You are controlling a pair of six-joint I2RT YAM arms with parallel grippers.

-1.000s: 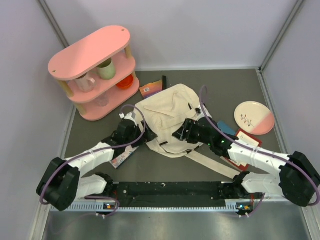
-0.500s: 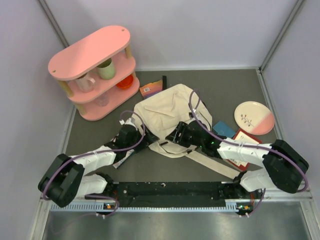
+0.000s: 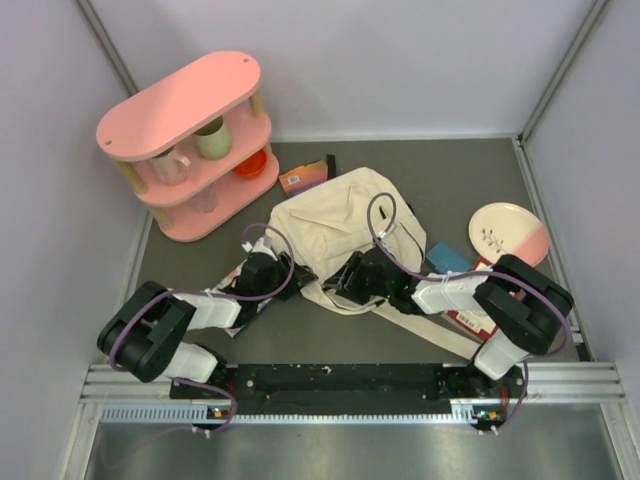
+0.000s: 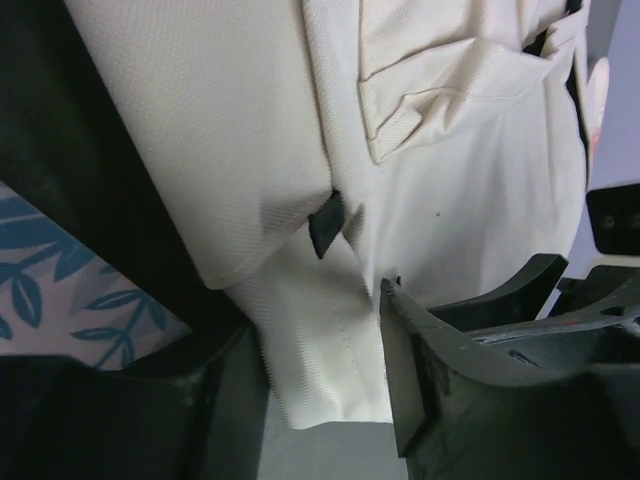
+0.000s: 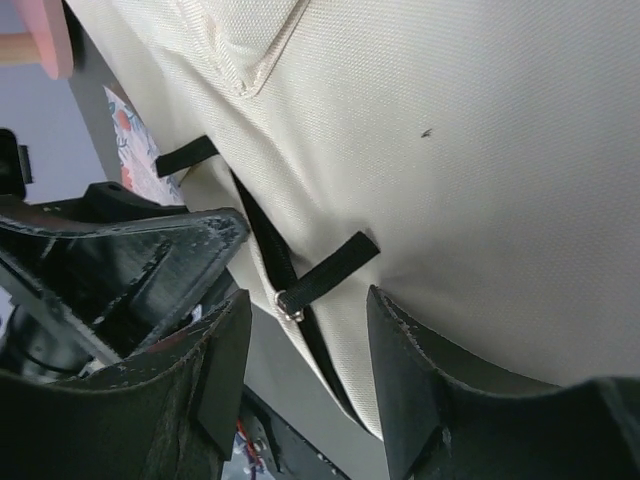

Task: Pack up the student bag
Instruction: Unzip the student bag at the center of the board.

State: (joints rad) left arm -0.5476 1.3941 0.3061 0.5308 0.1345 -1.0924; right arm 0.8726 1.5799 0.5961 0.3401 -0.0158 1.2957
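The student bag point(image 3: 340, 225), a cream canvas backpack with black trim, lies flat in the middle of the table. Both grippers meet at its near edge. My left gripper point(image 3: 292, 284) comes in from the left. In the left wrist view the left gripper point(image 4: 325, 390) is closing on a fold of the bag's cream edge point(image 4: 320, 350), which fills the gap between the fingers. My right gripper point(image 3: 347, 285) comes in from the right. In the right wrist view the right gripper point(image 5: 305, 370) stands open around the bag's edge and a black zipper pull point(image 5: 325, 268), with a gap beside the left finger.
A pink shelf point(image 3: 190, 140) with cups stands at the back left. A plate point(image 3: 508, 235) and books point(image 3: 480, 295) lie to the right. A colourful booklet point(image 3: 305, 175) sits behind the bag, a leaf-patterned book point(image 3: 245, 312) under the left arm. A cream strap point(image 3: 420, 325) trails toward the right arm's base.
Both arms have reached further in toward the bag's near edge. The left jaws have narrowed from wide open to about half open around the fabric. The right jaws have narrowed slightly.
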